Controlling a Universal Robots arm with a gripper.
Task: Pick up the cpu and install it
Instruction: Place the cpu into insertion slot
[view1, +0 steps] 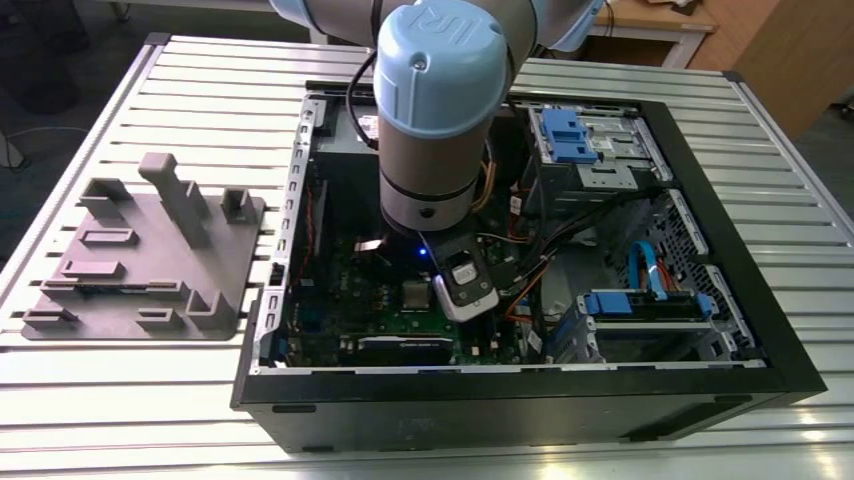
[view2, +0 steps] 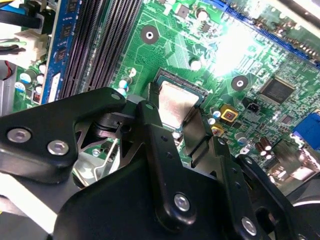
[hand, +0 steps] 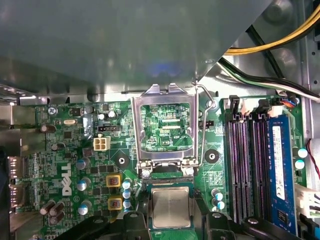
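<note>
Black pincer fingers grip opposite edges of the cpu, keeping it flat and square at the motherboard socket. The hinged retention frame stands open, apparently to leave the seat free, inside the case on the desk.

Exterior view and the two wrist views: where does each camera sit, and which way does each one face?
Exterior view: off the arm, high, looking down into the open computer case on the slatted table; the arm rises through the middle.
First wrist view: on the wrist, looking squarely onto the motherboard; the gripper straddles the cpu.
Second wrist view: on the wrist, slanting across the board; the gripper's black links stand in front.
Shared: both wrist views show the gripper and the cpu.
</note>
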